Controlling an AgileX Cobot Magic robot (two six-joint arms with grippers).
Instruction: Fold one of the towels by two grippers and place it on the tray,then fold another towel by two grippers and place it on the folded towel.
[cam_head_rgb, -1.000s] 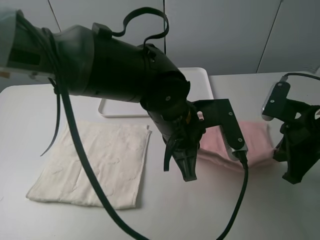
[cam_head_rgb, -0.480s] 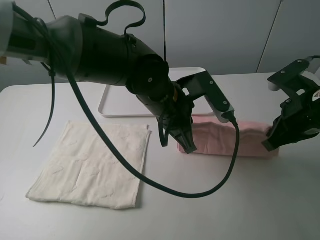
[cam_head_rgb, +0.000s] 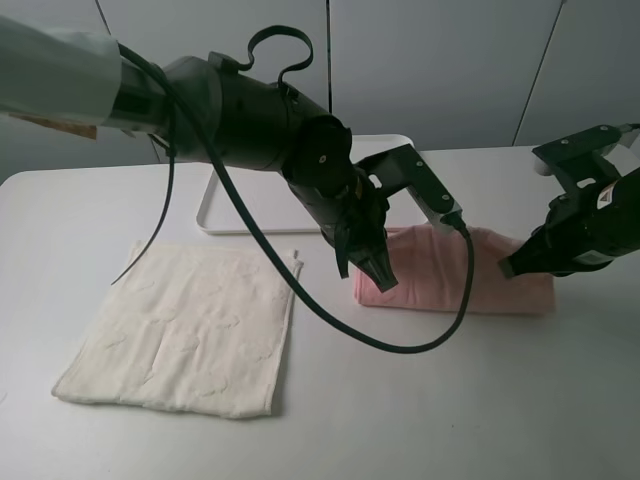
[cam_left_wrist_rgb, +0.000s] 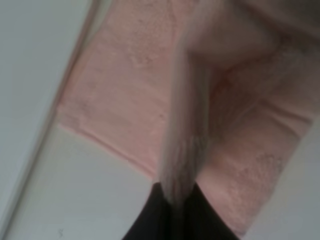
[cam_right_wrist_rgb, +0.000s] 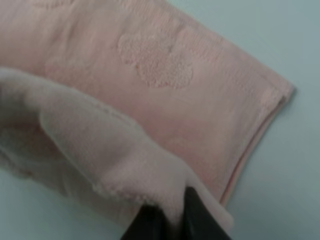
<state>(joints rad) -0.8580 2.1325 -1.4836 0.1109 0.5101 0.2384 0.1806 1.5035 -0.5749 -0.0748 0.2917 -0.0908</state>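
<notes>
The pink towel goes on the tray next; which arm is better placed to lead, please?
Left, probably: left jaws pinch the pink towel end nearest the tray; right jaws hold the far end.

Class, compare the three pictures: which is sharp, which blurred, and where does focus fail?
Exterior high view: crisp, evenly lit, soft shadows under the pink towel and the white towel. Left wrist view: blurred throughout, worst on the pinched fold nearest the lens. Right wrist view: the raised fold is smeared; the flower pattern on the flat layer behind reads clearer.
</notes>
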